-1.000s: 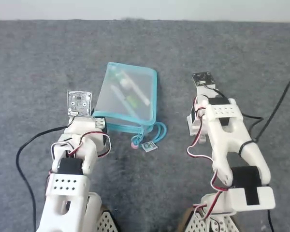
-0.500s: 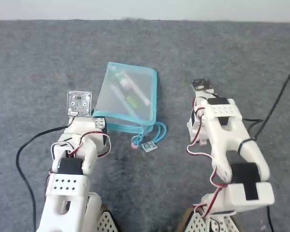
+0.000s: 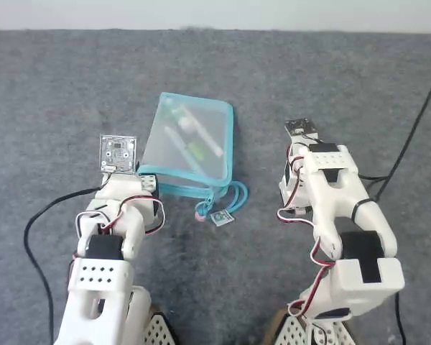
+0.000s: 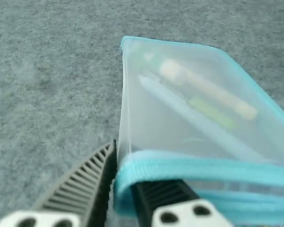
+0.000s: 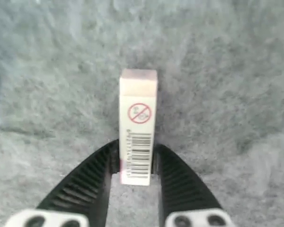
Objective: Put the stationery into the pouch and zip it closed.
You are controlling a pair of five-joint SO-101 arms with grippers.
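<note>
- Left gripper [image 4: 120, 163] – clamped on the pouch's near teal-edged corner, one finger either side of the zip band.
- Pouch [image 3: 190, 144] – clear, teal trim; lies flat on the carpet [image 3: 57, 86] between the two arms, nearer the left one.
- Pens [image 4: 203, 90] – several, inside the pouch, seen through its wall; their exact number is hard to tell.
- Cord [image 3: 235, 194] – teal loop at the pouch's near right corner, with a small tag [image 3: 221, 218] just beside it on the carpet.
- Right gripper [image 5: 136, 153] – closed on the eraser, well to the right of the pouch.
- Eraser [image 5: 138, 123] – white, barcode sleeve, sticking out forward from between the fingers; whether it touches the carpet cannot be told.
- Cable [image 3: 409, 140] – black, trailing off at far right.
</note>
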